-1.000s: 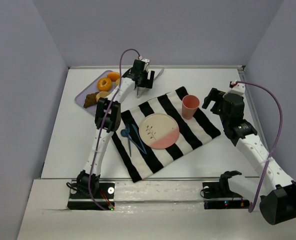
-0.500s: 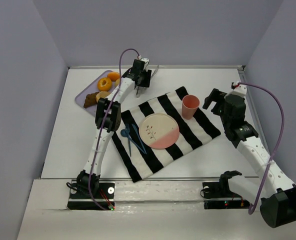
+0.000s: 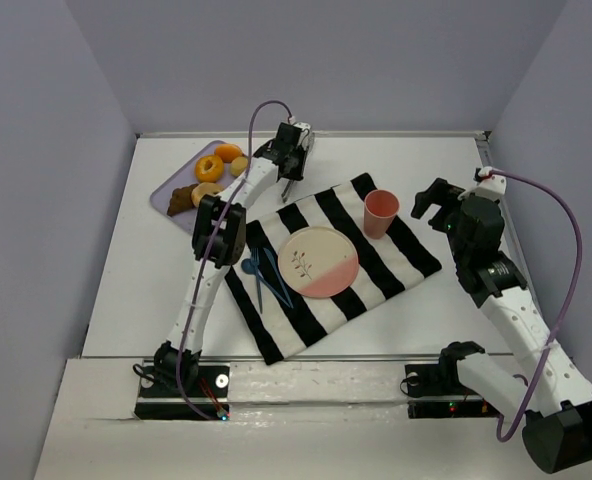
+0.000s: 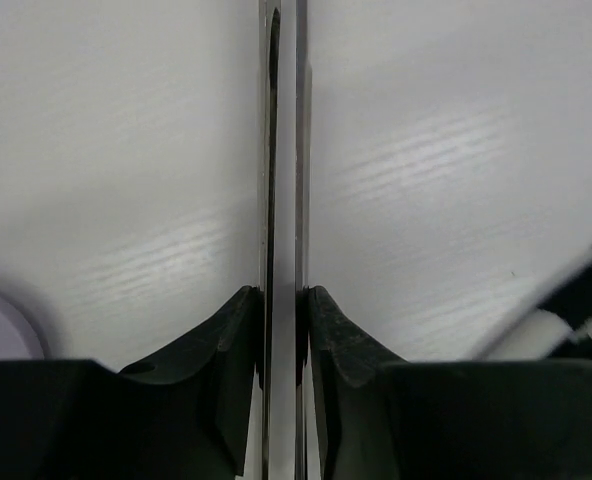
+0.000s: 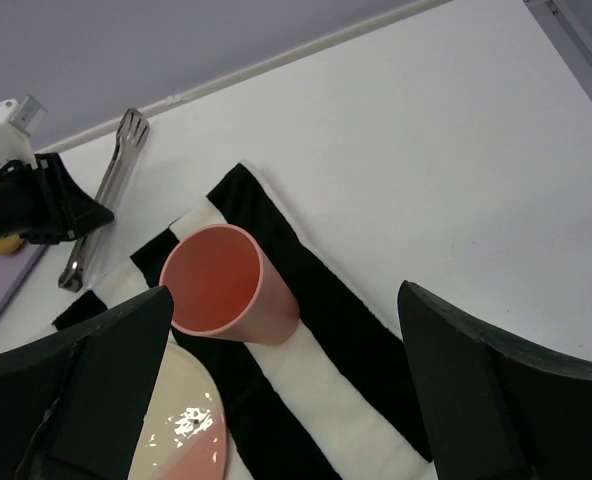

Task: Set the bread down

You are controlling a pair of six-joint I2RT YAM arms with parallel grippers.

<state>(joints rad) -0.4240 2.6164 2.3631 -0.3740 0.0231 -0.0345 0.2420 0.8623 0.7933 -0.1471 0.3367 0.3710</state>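
Note:
The bread (image 3: pixel 206 190), a pale round bun, lies on the lavender tray (image 3: pixel 162 190) at the back left, next to an orange donut (image 3: pixel 209 166) and small buns. My left gripper (image 3: pixel 289 172) is to the right of the tray, shut on metal tongs (image 4: pixel 282 150) that run straight out between its jaws (image 4: pixel 282 295). The right wrist view also shows the tongs (image 5: pixel 111 185) slanting above the table. My right gripper (image 5: pixel 284 300) stands open and empty above the right edge of the cloth, near the pink cup (image 5: pixel 221 285).
A black-and-white striped cloth (image 3: pixel 376 270) lies mid-table. On it are a pink-and-cream plate (image 3: pixel 344 268), the pink cup (image 3: pixel 381 212) and blue cutlery (image 3: pixel 261 272). Brown pieces (image 3: pixel 183 198) share the tray. Walls close in the table's back and sides.
The left gripper has shut on the tongs and shifted slightly right. The right arm has drawn a little to the right, away from the cup.

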